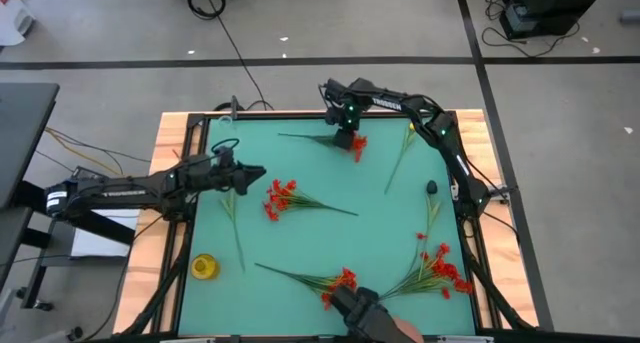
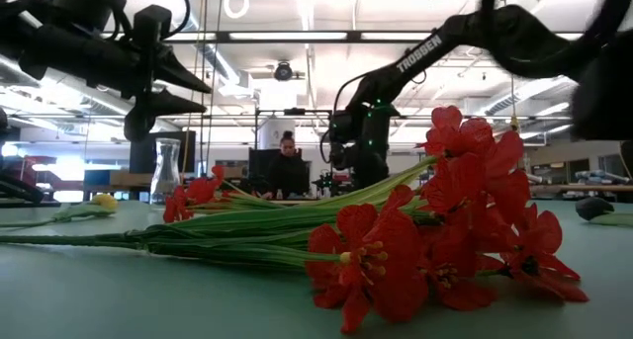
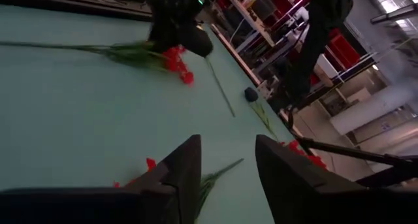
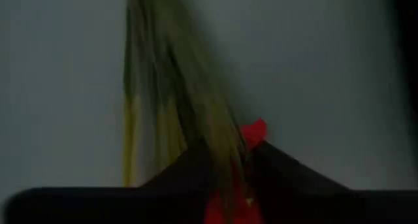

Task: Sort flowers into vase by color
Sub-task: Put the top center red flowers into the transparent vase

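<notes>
Several red-blossomed sprays lie on the teal mat: one mid-table, two near the front edge. A fourth red spray is at the far edge, under my right gripper, which is shut on it. Yellow buds on thin stems lie at far right and left. My left gripper hovers open over the mat's left part, with nothing between its fingers. My right gripper pinches the far red spray's bundle of green stems between its two fingers, close to the red blossoms. It comes from above, pointing down, fingers across the stems. The long stem end stretches toward the table's left; whether it is lifted, I cannot tell.
A clear glass vase stands at the mat's far left. A round yellow object sits near the front left, a small dark object at the right. A person sits beyond the table.
</notes>
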### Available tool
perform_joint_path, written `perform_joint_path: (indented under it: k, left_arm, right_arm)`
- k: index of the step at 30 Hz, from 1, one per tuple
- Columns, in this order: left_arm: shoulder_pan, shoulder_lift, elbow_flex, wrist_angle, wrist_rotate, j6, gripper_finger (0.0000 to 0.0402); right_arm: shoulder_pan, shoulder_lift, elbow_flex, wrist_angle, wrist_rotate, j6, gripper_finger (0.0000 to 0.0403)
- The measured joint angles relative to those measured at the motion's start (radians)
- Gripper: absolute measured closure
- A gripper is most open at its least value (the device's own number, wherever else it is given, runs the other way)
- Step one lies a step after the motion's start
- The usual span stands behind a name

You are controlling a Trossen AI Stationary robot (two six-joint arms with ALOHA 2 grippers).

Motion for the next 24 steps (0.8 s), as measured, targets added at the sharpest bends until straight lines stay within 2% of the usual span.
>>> perform_joint_path:
  k: [2,3,7,10,13,19,24]
  left_arm:
    - [0.007,0.02,0.0,0.033,0.001,0.028,0.0255]
    - [0.007,0.031,0.001,0.049,0.008,0.042,0.0256]
    - [0.007,0.084,0.083,-0.007,0.036,0.162,0.0255]
    - [0.007,0.145,0.196,-0.117,0.036,0.343,0.025]
    - [0.007,0.219,0.337,-0.239,0.035,0.567,0.0242]
    - [0.007,0.391,0.587,-0.526,-0.043,0.915,0.0213]
    - [0.025,0.538,0.706,-0.571,-0.07,1.108,0.0172]
  right_arm:
    - [0.002,-0.004,-0.001,-0.041,-0.046,0.029,0.037]
    - [0.003,-0.006,-0.001,-0.063,-0.077,0.058,0.0383]
    - [0.002,-0.008,-0.001,-0.178,-0.258,0.213,0.037]
    - [0.001,-0.009,-0.001,-0.267,-0.433,0.273,0.0373]
    - [0.009,-0.015,-0.001,-0.316,-0.555,0.307,0.0388]
    - [0.031,-0.075,-0.001,-0.321,-0.643,0.341,0.0381]
    - [0.063,-0.166,0.0,-0.321,-0.659,0.346,0.0385]
